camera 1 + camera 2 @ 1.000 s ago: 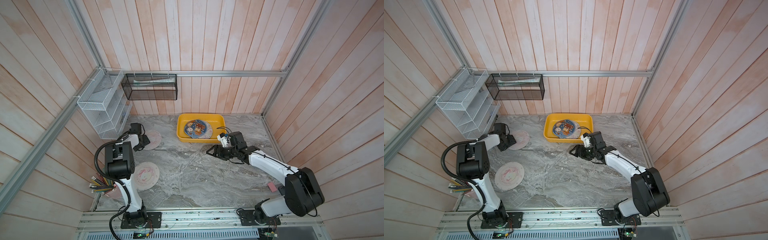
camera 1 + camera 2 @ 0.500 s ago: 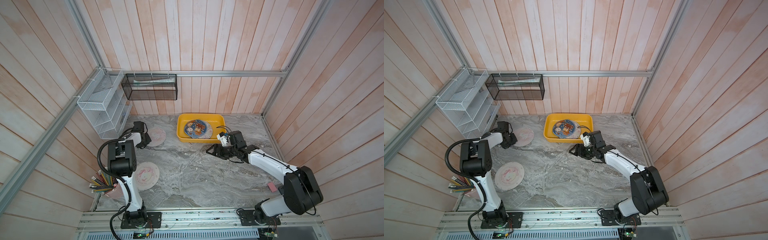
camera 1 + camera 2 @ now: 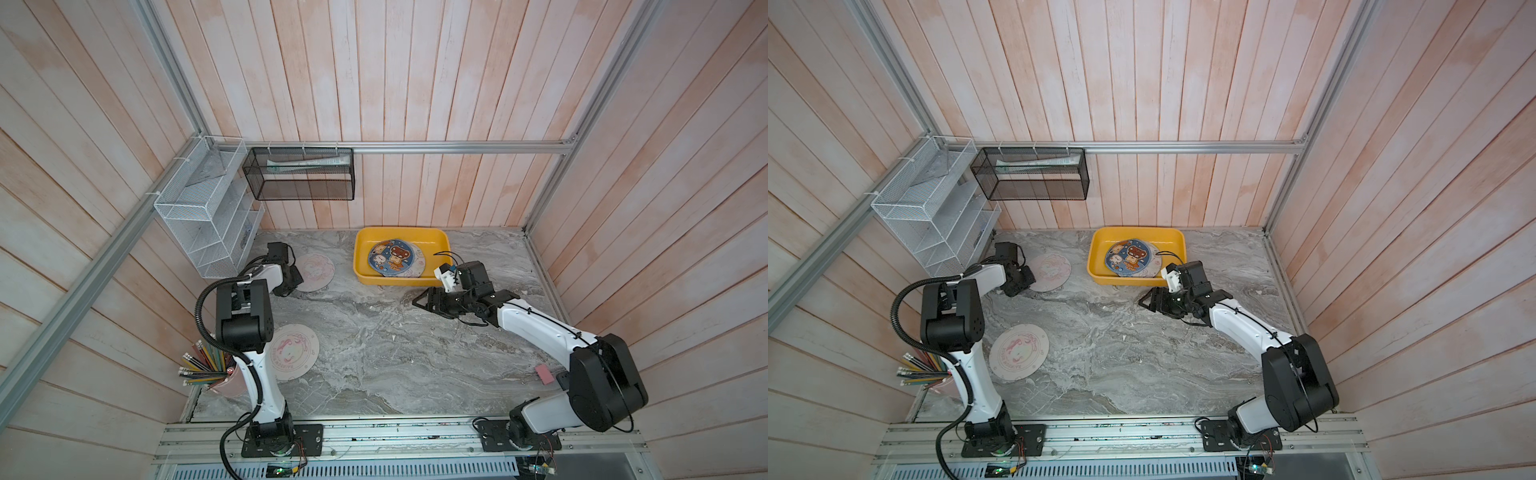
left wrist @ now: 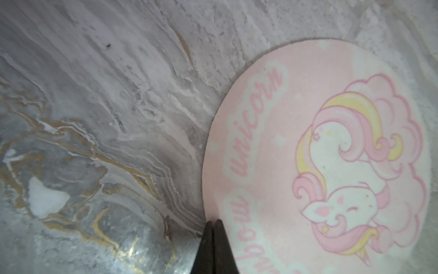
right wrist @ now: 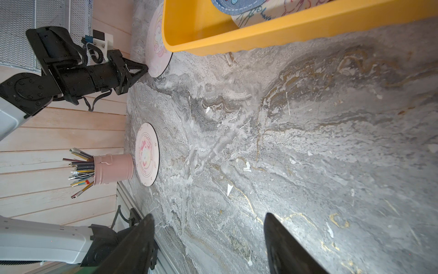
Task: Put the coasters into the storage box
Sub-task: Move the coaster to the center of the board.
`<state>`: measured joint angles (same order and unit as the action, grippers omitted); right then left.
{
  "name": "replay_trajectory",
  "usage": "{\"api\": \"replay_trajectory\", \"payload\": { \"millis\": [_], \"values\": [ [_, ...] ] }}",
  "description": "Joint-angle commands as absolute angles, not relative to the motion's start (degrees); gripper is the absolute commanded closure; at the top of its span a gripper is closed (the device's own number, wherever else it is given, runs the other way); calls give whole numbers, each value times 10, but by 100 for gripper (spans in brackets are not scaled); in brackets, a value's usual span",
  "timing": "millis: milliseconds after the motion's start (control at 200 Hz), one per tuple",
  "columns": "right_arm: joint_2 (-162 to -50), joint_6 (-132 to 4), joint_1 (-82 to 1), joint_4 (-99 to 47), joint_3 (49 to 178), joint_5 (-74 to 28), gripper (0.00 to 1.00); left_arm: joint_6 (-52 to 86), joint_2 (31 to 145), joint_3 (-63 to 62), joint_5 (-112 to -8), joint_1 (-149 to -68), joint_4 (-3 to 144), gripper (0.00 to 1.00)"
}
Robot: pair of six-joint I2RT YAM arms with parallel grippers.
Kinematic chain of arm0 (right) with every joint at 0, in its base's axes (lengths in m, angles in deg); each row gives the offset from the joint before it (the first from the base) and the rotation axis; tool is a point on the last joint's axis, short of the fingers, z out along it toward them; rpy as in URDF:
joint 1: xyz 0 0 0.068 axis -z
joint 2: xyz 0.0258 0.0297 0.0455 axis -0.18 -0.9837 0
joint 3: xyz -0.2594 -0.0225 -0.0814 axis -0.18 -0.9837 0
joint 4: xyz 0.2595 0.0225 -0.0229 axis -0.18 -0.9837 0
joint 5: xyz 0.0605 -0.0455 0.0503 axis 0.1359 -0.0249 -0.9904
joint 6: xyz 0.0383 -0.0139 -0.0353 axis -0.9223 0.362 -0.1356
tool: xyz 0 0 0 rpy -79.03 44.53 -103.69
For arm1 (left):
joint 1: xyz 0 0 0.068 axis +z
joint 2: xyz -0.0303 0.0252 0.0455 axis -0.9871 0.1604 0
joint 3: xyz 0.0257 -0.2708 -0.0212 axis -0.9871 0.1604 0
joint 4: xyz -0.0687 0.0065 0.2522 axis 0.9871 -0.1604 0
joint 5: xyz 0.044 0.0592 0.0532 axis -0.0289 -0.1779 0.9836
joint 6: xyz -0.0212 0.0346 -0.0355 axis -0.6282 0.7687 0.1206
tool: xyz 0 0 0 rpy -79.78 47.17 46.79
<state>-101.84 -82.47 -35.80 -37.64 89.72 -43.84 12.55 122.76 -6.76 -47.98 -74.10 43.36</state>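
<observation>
The yellow storage box (image 3: 401,232) stands at the back of the marble table. Inside it a dark blue cartoon coaster (image 3: 390,255) lies on top of cream ones. A pink unicorn coaster (image 3: 316,272) (image 4: 331,166) lies left of the box. My left gripper (image 3: 298,277) (image 4: 213,221) is shut on that coaster's near-left edge. Another unicorn coaster (image 3: 293,351) (image 5: 147,154) lies flat by the left arm's base. My right gripper (image 3: 419,301) (image 5: 208,218) hovers open over bare table just in front of the box, holding nothing.
A white wire rack (image 3: 208,216) and a black mesh basket (image 3: 299,178) hang on the back-left walls. A pink cup of pencils (image 5: 113,168) stands at the front left corner. A small pink eraser (image 3: 543,374) lies near the right arm's elbow.
My left gripper has shut on the pink unicorn coaster's edge, and the coaster has shifted slightly toward the back right. The right arm has stayed still.
</observation>
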Motion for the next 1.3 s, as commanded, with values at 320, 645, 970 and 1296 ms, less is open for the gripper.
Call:
{"api": "replay_trajectory", "payload": {
  "millis": [320,645,970,1296],
  "values": [
    [-1015,-826,-355,-378,902,-444,27,122,1203,-132,-520,-756,423,43],
    [-1019,-834,-355,-373,900,-443,27,134,1319,-303,-507,-758,400,29],
    [-1025,-839,-355,-381,906,-441,27,139,1464,-502,-510,-762,321,29],
    [-1025,-849,-356,-381,908,-439,27,162,1555,-614,-510,-771,233,29]
  ]
}}
